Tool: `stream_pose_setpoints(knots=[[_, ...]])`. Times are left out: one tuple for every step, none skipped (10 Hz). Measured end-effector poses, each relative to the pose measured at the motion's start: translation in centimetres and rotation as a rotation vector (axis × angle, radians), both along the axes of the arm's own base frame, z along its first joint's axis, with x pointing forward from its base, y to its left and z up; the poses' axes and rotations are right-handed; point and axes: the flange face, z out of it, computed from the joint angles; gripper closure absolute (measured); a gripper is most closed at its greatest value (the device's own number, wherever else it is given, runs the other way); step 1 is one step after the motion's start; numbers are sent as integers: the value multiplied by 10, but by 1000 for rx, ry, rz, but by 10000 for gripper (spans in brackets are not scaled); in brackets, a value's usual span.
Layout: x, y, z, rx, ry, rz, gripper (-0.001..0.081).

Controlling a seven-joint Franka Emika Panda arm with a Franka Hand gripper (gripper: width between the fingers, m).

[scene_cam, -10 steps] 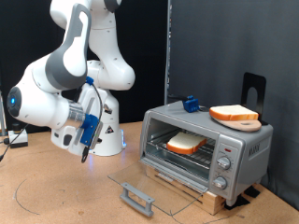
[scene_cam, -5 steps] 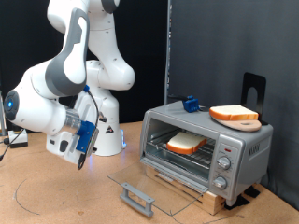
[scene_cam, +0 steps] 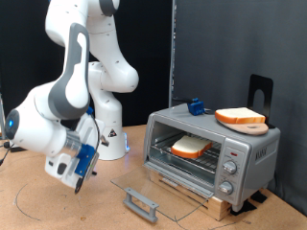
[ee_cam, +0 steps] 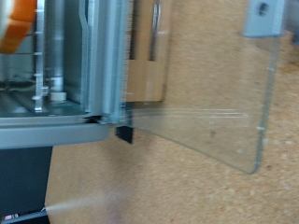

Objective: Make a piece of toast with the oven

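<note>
The silver oven (scene_cam: 251, 153) stands at the exterior view's right with its glass door (scene_cam: 144, 187) dropped flat open and the grey bar handle (scene_cam: 141, 203) at its front. A piece of toast (scene_cam: 192, 147) lies on the wire rack inside. My gripper (scene_cam: 79, 180) hangs low at the exterior view's left, well away from the oven, and nothing shows between its fingers. The wrist view shows the oven's opening (ee_cam: 56, 65), an orange crust edge (ee_cam: 14, 23), the open door (ee_cam: 210, 103) and its handle (ee_cam: 264, 17), but not my fingers.
A second orange-crusted slice (scene_cam: 240, 117) and a small blue object (scene_cam: 197, 106) lie on the oven's top. A black stand (scene_cam: 259, 91) rises behind it. The oven sits on a slatted wooden base (scene_cam: 206, 198). The robot's white base (scene_cam: 110, 144) stands beside it.
The arm has swung down and towards the exterior view's left, carrying the gripper lower and farther from the oven. The oven, door and toast have not moved.
</note>
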Motion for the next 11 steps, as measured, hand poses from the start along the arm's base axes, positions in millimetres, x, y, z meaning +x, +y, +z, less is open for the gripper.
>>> stream_pose_setpoints(knots=[[-1, -1, -12, -8, 5, -6, -3], [-1, -2, -23, -17, 9, -9, -3], [-2, -3, -32, -22, 13, -16, -3], [-3, -4, -40, -22, 18, -23, -3], [-5, -2, -47, -15, 29, -25, -3], [-7, 1, -55, -6, 41, -25, -3], [-10, 6, -62, 2, 62, -26, -3], [-12, 15, -70, 11, 78, -18, -3], [-15, 27, -77, 15, 86, -6, -3], [-17, 40, -82, 21, 93, 4, -3], [-20, 55, -86, 29, 99, 11, -3]])
